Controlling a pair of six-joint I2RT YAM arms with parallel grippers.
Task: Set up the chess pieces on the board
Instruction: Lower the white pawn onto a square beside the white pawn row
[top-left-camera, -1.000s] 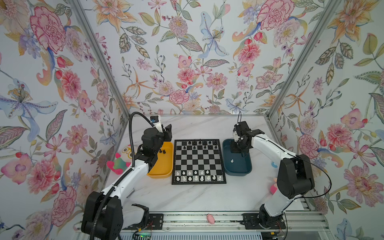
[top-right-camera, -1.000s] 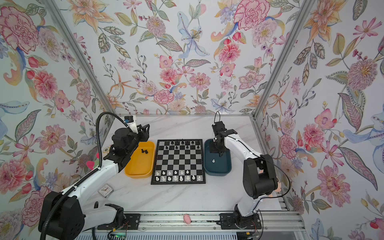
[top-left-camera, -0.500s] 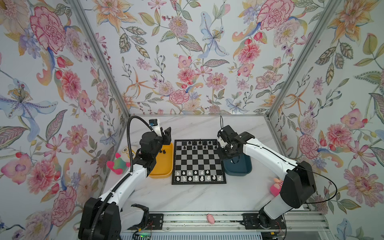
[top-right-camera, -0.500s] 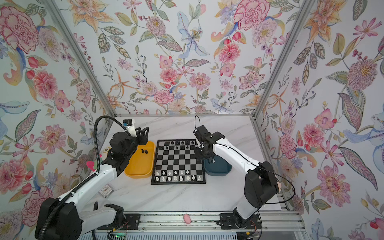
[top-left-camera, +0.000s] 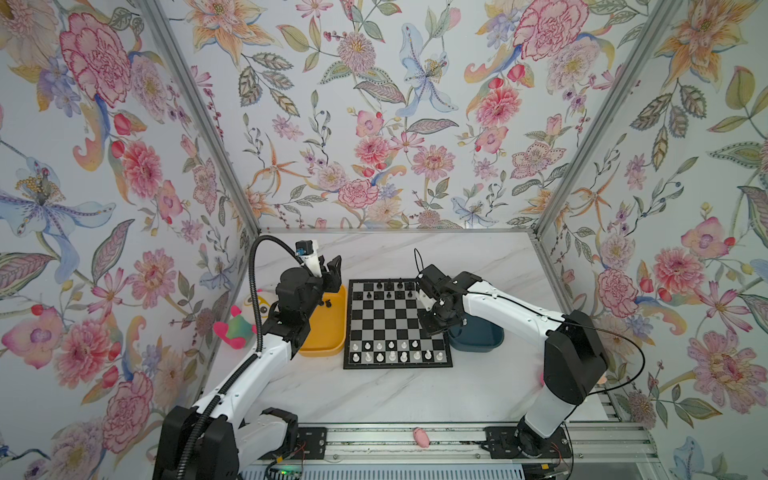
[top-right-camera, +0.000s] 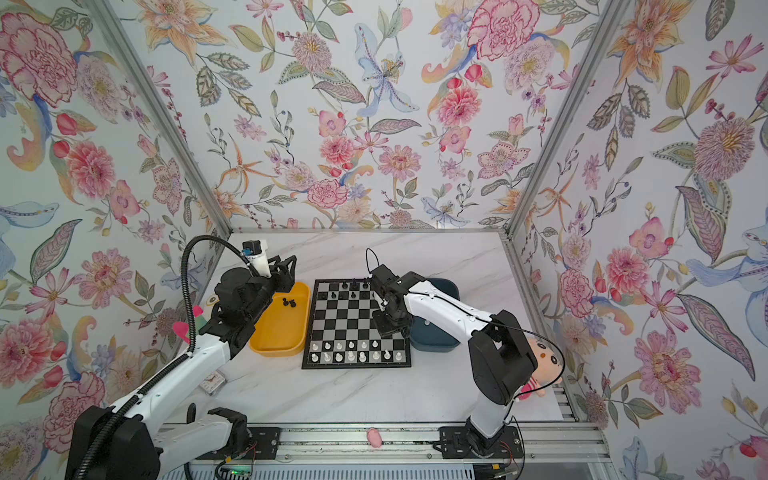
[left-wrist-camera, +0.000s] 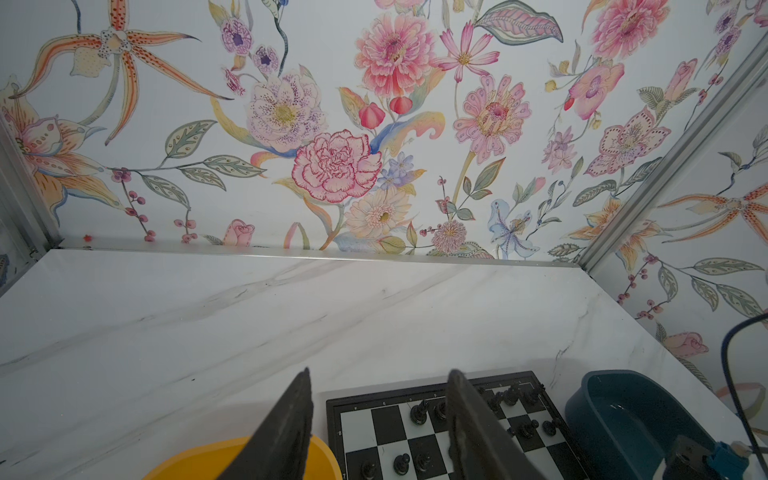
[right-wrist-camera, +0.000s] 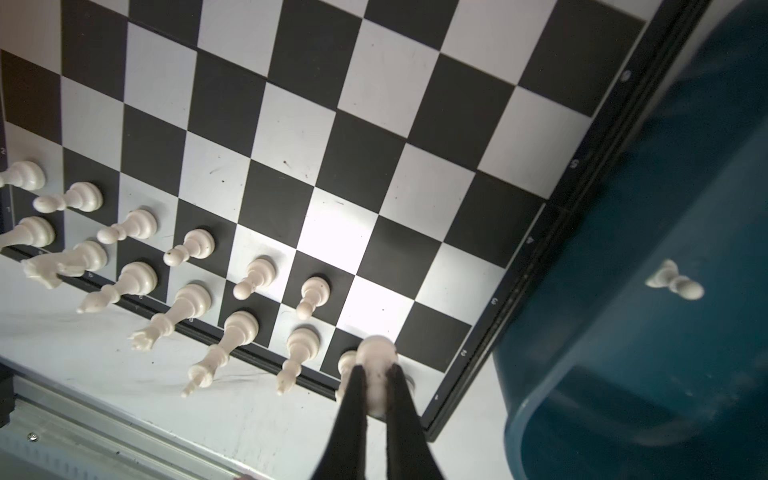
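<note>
Right jaws pinch a white pawn (right-wrist-camera: 376, 361) over the board (right-wrist-camera: 291, 124) edge, blue tray (right-wrist-camera: 665, 208) beside; left jaws half-open, empty.

Right end effector (right-wrist-camera: 376, 374) with white piece (right-wrist-camera: 374, 352): off blue tray (top-left-camera: 478, 337), now above board (top-left-camera: 386, 316).

One chessboard (top-left-camera: 397, 322) and two trays: one yellow tray (top-left-camera: 322, 345) at its 9 o'clock, one dark blue tray (top-left-camera: 478, 338) at its 3 o'clock. Six white pawns (right-wrist-camera: 195, 243) stand in a row toward 6 o'clock, with at least seven white back-row pieces (right-wrist-camera: 232, 336) behind. One held white piece (right-wrist-camera: 376, 355). One lone white pawn (right-wrist-camera: 673, 284) lies in the blue tray. The black pieces (top-left-camera: 388, 286) at 12 o'clock are too small to count. One plush toy (top-left-camera: 235, 330) at 9 o'clock, one plush doll (top-right-camera: 540, 365) at 4 o'clock.
</note>
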